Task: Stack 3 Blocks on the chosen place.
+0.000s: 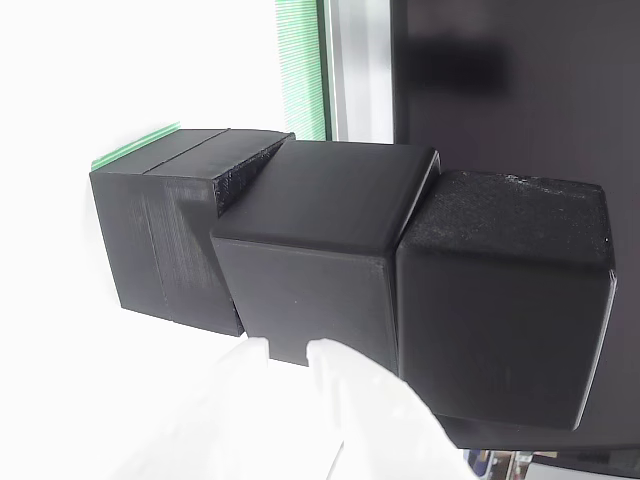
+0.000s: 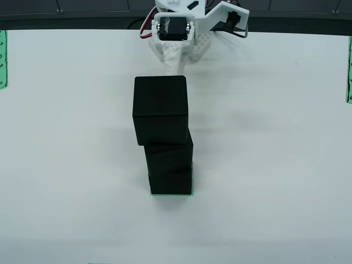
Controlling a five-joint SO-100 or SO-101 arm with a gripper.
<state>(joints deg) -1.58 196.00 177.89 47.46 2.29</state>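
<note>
Three black cubes [image 2: 163,137] are standing stacked on the green striped patch [image 2: 171,194]; white fingers [image 1: 300,400], grip state unclear, should be retreating next.

White table [image 2: 275,165], green striped bands [image 2: 348,71]

A plain white table [image 2: 275,165] carries everything in the view from above. Directly on it lies a small green-and-white striped square patch [image 2: 171,194], its edge showing as a thin green line under the lowest of 3 black cubes [image 2: 170,181]; that cube rests on the patch, not on the bare surface. In the view that rides on the gripper, the same patch [image 1: 135,146] peeks out as a green strip behind the seamed cube [image 1: 165,240]. A green striped band [image 2: 3,58] lies at the table's left edge, and another [image 2: 348,69] at its right edge.
</note>
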